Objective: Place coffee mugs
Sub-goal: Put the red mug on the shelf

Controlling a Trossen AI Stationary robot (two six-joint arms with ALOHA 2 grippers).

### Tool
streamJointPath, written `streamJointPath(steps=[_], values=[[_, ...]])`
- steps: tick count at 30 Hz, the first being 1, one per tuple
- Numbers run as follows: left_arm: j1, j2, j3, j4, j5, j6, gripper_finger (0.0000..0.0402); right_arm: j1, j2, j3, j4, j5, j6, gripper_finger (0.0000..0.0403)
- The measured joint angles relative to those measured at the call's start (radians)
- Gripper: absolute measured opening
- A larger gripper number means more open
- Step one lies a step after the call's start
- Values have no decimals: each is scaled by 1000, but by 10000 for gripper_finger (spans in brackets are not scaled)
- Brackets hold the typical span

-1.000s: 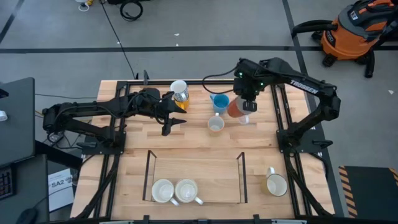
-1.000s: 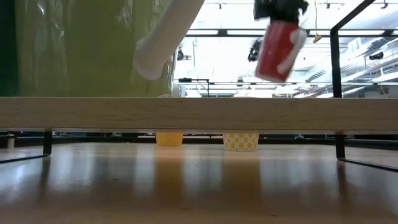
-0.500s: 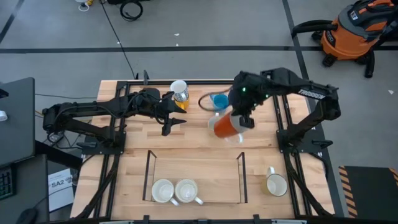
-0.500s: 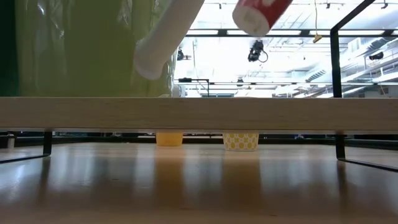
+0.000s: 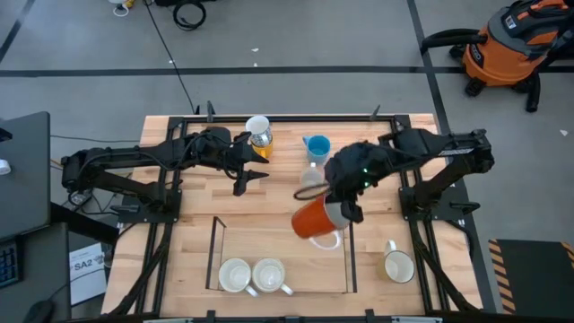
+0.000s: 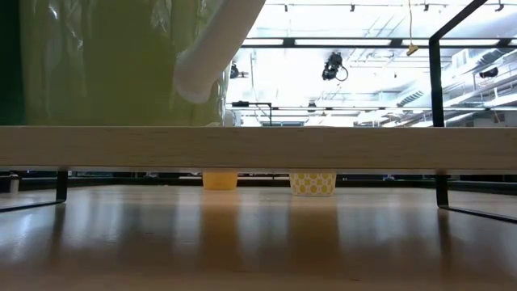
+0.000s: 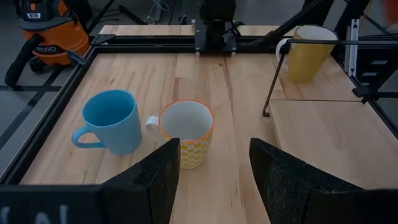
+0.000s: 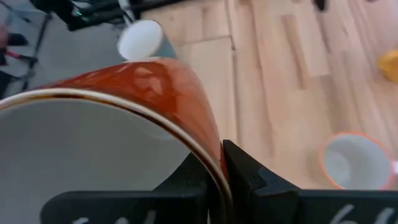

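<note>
Now, going from the left of the surface [image 5: 188,229], our left hand [image 5: 254,173] waits with its fingers half open and nothing between them, near the far edge just beside the white and orange-yellow mugs [image 5: 258,133]. At the near edge, inside the dark wire frame [image 5: 216,251], two cream mugs [image 5: 252,275] already stand side by side toward its left end. Further right, near the far edge, sit the blue mug [image 5: 316,147] and a pale patterned mug [image 5: 311,178]; the left wrist view shows these two just beside each other.

Our right hand [image 5: 343,203] is clamped on the rim of the red-brown mug [image 5: 316,218], one finger inside the wall and one outside. The mug hangs tilted above the right end of the frame, its mouth turned partly sideways.

We judge the step to be carrying this mug into the frame. To do it well, we should level it before lowering, aim for the bare wood to the right of the cream pair, stay clear of the frame's right upright, and let go only once the base sits flat.

A yellow mug [image 5: 397,265] stands outside the frame near the right near corner.
</note>
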Motion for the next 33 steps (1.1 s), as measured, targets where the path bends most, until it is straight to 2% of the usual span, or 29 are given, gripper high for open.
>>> streamJointPath(steps=[5, 11, 19, 23, 33], values=[[0, 0, 0, 0, 0, 0, 199, 88, 48, 0, 26, 32, 7, 31], [0, 0, 0, 2, 0, 0, 199, 148, 165, 0, 25, 31, -31, 31], [0, 0, 0, 5, 0, 0, 199, 159, 319, 0, 22, 27, -181, 31], [0, 0, 0, 5, 0, 0, 199, 154, 374, 0, 19, -11, -236, 32], [0, 0, 0, 5, 0, 1, 199, 155, 441, 0, 12, -17, -321, 32]])
